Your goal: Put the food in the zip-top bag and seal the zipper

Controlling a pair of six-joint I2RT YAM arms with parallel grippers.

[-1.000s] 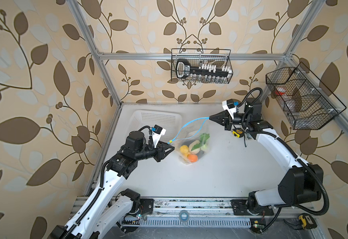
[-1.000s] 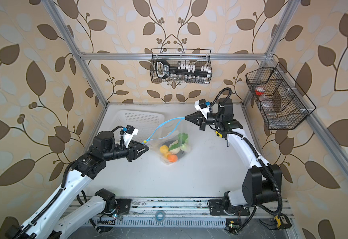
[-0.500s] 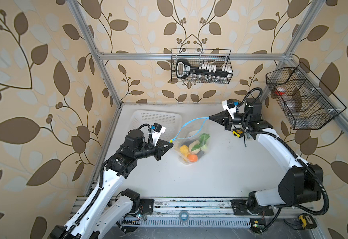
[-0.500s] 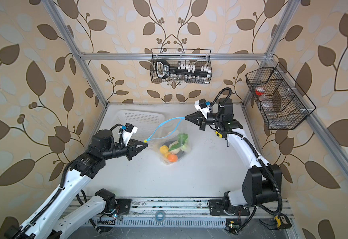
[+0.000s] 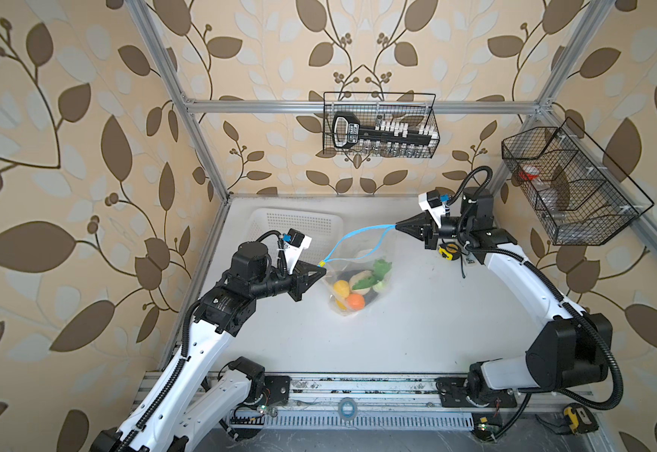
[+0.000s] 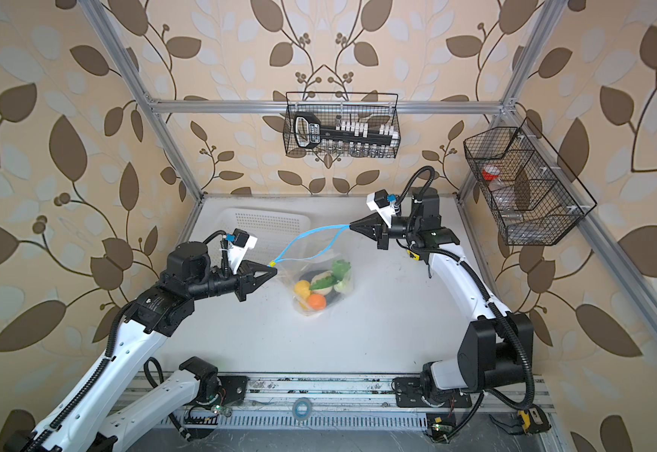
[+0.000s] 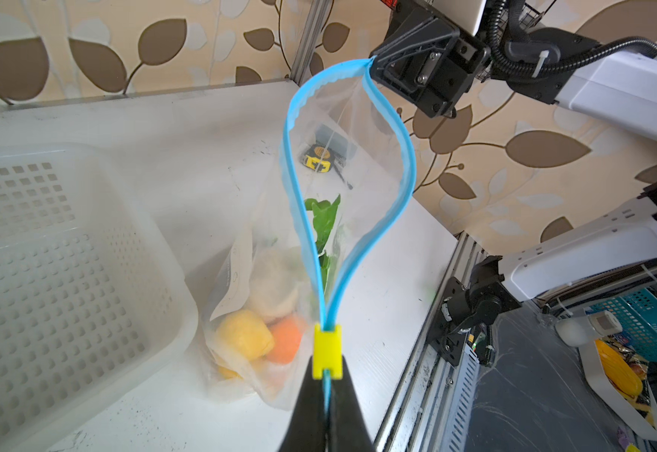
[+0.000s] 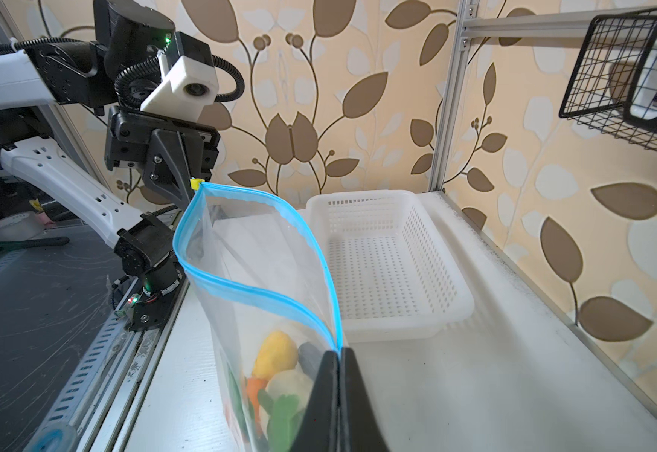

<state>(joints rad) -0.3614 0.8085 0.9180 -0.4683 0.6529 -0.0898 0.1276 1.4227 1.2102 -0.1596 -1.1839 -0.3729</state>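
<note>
The clear zip-top bag point(image 5: 360, 274) hangs stretched between my two grippers, its bottom resting on the white table. The food point(image 5: 355, 300) lies inside: a yellow piece, an orange, a white piece and green leaves. The blue zipper point(image 5: 362, 231) is parted, and its two strips bow apart in the left wrist view. My left gripper point(image 5: 321, 270) point(image 7: 326, 375) is shut on the strip's end just behind the yellow slider point(image 7: 327, 350). At the opposite end, my right gripper point(image 5: 397, 226) point(image 8: 337, 354) is shut on the strip.
A white perforated basket point(image 5: 299, 227) stands at the back left, close behind the bag. A yellow and black tape measure point(image 5: 448, 250) lies under the right wrist. Wire baskets hang on the back wall point(image 5: 379, 125) and the right wall point(image 5: 569, 188).
My left gripper's jaws have shut on the zipper end at the yellow slider and lifted it slightly. The right arm and the bag's far end have not moved.
</note>
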